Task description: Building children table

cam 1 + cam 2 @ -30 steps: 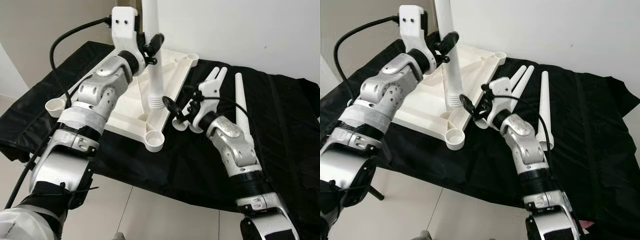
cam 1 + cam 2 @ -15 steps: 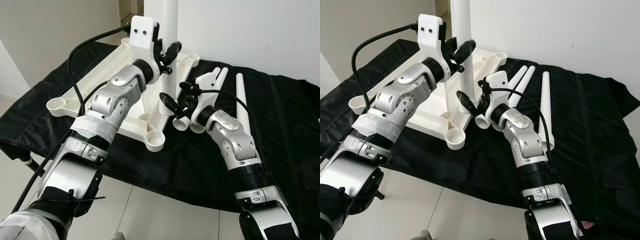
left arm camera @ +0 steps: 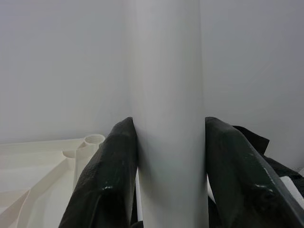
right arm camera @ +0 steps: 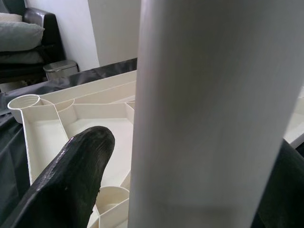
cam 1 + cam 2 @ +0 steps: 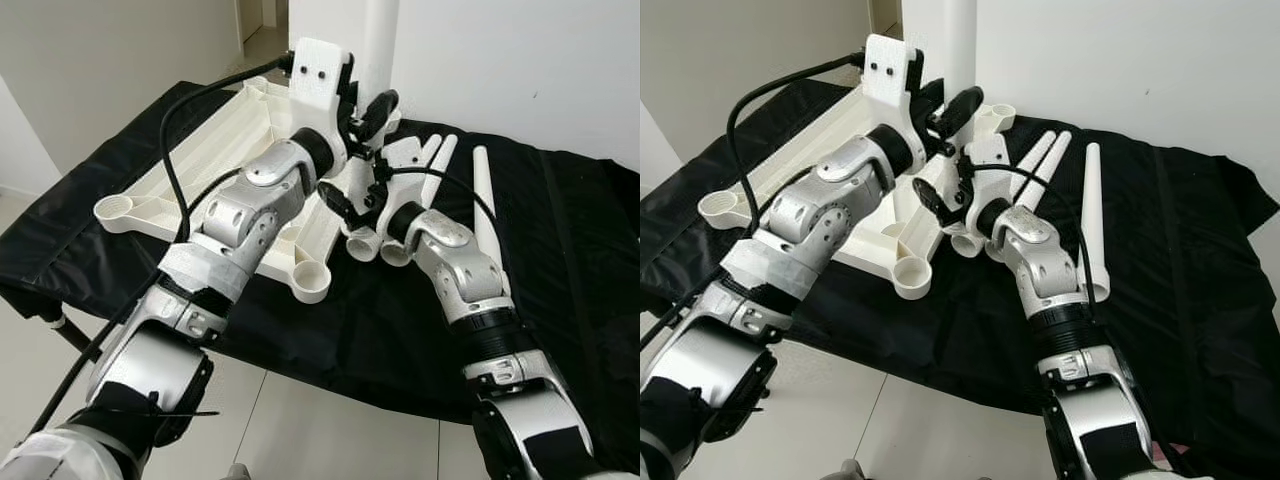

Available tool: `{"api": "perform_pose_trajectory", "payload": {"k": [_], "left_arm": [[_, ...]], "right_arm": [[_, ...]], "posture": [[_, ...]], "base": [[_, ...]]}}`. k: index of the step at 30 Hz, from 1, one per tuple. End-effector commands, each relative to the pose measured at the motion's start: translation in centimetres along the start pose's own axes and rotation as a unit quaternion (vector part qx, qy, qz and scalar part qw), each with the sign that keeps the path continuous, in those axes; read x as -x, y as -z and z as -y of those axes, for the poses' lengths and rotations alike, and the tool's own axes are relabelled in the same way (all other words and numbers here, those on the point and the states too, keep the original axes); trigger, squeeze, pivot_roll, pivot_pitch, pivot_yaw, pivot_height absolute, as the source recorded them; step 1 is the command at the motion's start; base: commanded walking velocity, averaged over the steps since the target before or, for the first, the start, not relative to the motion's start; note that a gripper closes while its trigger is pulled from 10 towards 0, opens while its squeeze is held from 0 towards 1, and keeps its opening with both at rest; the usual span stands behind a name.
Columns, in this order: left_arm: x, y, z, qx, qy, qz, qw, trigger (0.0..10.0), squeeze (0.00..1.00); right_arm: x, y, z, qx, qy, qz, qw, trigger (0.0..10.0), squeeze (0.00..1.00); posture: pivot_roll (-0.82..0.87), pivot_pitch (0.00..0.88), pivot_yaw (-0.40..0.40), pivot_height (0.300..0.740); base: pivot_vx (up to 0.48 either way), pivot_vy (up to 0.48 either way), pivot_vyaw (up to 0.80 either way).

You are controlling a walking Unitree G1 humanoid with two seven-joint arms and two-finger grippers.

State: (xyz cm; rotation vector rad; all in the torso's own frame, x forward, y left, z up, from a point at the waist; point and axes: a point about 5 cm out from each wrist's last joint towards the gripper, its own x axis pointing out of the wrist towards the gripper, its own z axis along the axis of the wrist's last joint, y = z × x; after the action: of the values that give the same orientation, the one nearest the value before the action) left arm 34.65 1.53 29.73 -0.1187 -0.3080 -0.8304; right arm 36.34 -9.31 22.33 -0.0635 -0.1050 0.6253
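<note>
step: fitting leg [image 5: 380, 45] to tabletop [image 5: 225, 140]
left pincer [image 5: 368, 112]: clamped on leg
right pincer [image 5: 345, 205]: around leg, grip unclear
next: seat leg in socket

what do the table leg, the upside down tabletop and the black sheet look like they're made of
Table leg: probably plastic; white, smooth, matt, seamless tube. Tabletop: likely moulded plastic; off-white, with ribs and round corner sockets underneath. Black sheet: seems thin coated fabric or plastic film; it creases and has a dull sheen.
</note>
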Motion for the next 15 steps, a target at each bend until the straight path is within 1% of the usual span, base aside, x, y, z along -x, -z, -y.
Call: {"api": "perform_pose_trajectory", "payload": {"k": [1, 6, 7, 8, 9, 10, 11, 13, 14, 15], "left_arm": [[0.34, -0.05, 2.84, -0.012, 0.21, -0.001, 0.978, 10.0, 0.0], [0.41, 0.05, 2.99, -0.014, 0.212, -0.002, 0.977, 10.0, 0.0], [0.44, 0.12, 3.02, -0.015, 0.212, -0.003, 0.977, 10.0, 0.0], [0.46, 0.15, 3.06, -0.016, 0.213, -0.003, 0.977, 10.0, 0.0], [0.46, 0.15, 3.06, -0.016, 0.213, -0.003, 0.977, 10.0, 0.0], [0.46, 0.17, 3.07, -0.017, 0.213, -0.004, 0.977, 10.0, 0.0], [0.46, 0.15, 3.07, -0.017, 0.213, -0.005, 0.977, 10.0, 0.0], [0.46, 0.15, 3.07, -0.017, 0.213, -0.005, 0.977, 10.0, 0.0], [0.44, 0.1, 3.05, -0.017, 0.212, -0.004, 0.977, 10.0, 0.0], [0.44, 0.1, 3.05, -0.017, 0.212, -0.004, 0.977, 10.0, 0.0]], "right_arm": [[-0.24, -0.54, 0.16, 0.004, 0.003, 0.007, 1.0, 10.0, 0.0], [-0.29, -0.75, 0.28, 0.007, 0.004, 0.008, 1.0, 10.0, 0.0], [-0.27, -0.84, 0.39, 0.01, 0.005, 0.008, 1.0, 6.8, 0.0], [-0.25, -0.9, 0.51, 0.01, 0.006, 0.008, 1.0, 8.4, 0.0], [-0.25, -0.9, 0.51, 0.01, 0.006, 0.008, 1.0, 8.4, 0.0], [-0.23, -0.92, 0.61, 0.012, 0.007, 0.008, 1.0, 6.6, 0.0], [-0.22, -0.89, 0.73, 0.012, 0.01, 0.006, 1.0, 4.4, 0.0], [-0.22, -0.89, 0.73, 0.012, 0.01, 0.006, 1.0, 4.4, 0.0], [-0.22, -0.78, 0.79, 0.012, 0.01, 0.002, 1.0, 2.5, 0.0], [-0.22, -0.78, 0.79, 0.012, 0.01, 0.002, 1.0, 2.5, 0.0]], "posture": [[0.0, 0.018, -0.016, 0.74], [0.0, 0.018, -0.016, 0.74], [0.0, 0.019, -0.014, 0.74], [0.0, 0.02, -0.015, 0.74], [0.0, 0.02, -0.015, 0.74], [0.0, 0.019, -0.015, 0.74], [0.0, 0.02, -0.014, 0.74], [0.0, 0.02, -0.014, 0.74], [0.0, 0.019, -0.014, 0.74], [0.0, 0.019, -0.014, 0.74]], "base": [[0.0, 0.0, 0.0], [0.0, 0.0, 0.0], [0.0, 0.0, 0.0], [0.0, 0.0, 0.0], [0.0, 0.0, 0.0], [0.0, 0.0, 0.0], [0.0, 0.0, 0.0], [0.0, 0.0, 0.0], [0.0, 0.0, 0.0], [0.0, 0.0, 0.0]]}}
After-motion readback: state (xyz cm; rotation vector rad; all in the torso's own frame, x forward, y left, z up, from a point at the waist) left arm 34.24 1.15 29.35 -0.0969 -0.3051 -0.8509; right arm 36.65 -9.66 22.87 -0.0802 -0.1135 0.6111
